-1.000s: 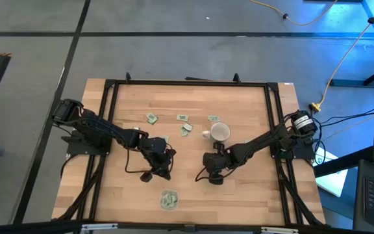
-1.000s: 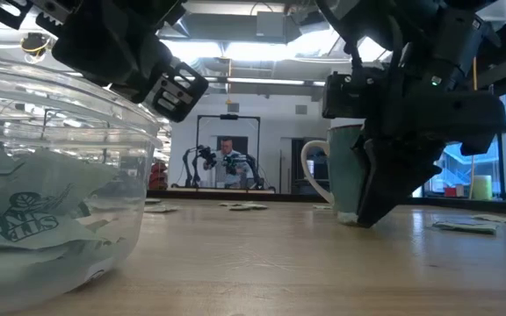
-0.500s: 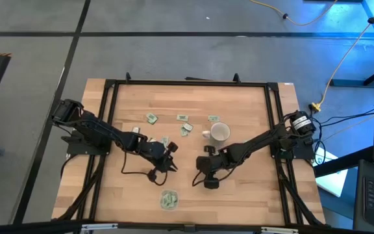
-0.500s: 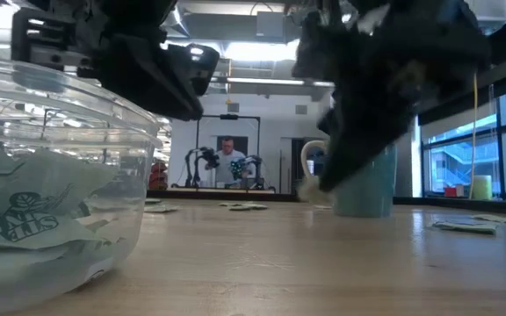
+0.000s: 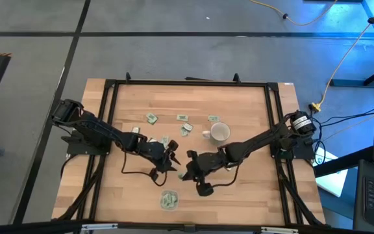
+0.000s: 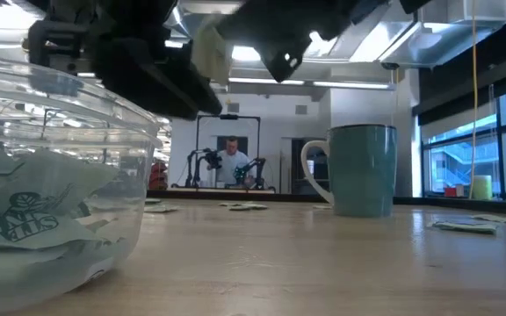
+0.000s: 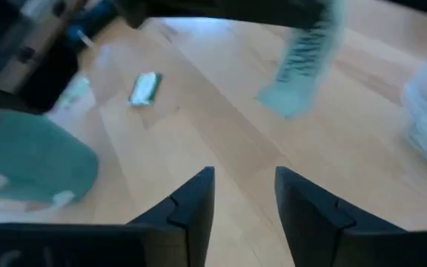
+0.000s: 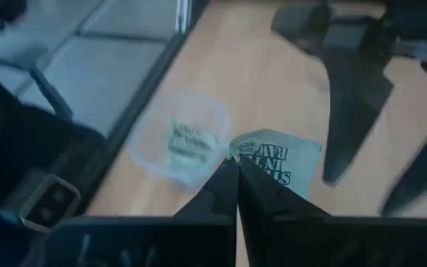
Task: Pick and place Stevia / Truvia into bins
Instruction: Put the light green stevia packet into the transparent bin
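Carrying a Stevia sachet (image 8: 273,157) pinched in its closed fingers, the right end effector (image 5: 188,168) hangs mid-table, far of the clear bin (image 5: 169,199) by the near edge. The left end effector (image 5: 171,158) gapes empty just beside, so a clash could knock the thin sachet loose. Print reads "STEVIA IN THE RAW", partly.

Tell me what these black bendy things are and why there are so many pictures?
They are two robot arms at a wooden table. One camera looks down from above, one sits at table height, and one rides on each wrist. Little green sweetener packets and a teal mug lie on the table. The right gripper has its fingers pinched shut on one packet, near the clear dish that already has packets inside. The left gripper is open and empty close by.
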You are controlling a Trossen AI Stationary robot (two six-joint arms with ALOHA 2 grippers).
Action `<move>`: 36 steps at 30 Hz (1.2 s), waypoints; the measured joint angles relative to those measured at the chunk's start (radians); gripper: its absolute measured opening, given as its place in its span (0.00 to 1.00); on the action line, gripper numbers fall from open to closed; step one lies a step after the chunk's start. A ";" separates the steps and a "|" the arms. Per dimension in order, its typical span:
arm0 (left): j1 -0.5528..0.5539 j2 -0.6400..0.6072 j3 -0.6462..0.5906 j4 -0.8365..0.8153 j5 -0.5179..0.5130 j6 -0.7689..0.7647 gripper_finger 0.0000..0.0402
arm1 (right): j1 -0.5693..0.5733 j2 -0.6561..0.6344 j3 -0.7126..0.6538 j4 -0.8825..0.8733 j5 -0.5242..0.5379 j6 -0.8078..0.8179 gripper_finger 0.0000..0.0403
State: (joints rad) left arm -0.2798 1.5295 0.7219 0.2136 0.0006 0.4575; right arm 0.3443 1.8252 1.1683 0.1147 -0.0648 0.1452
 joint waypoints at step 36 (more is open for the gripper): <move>-0.093 0.000 0.000 0.123 -0.035 0.007 0.15 | -0.015 -0.001 0.002 0.030 0.038 0.112 0.01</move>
State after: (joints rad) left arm -0.3732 1.5295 0.7223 0.3361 -0.0341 0.4641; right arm 0.3290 1.8244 1.1698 0.1452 -0.0273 0.2574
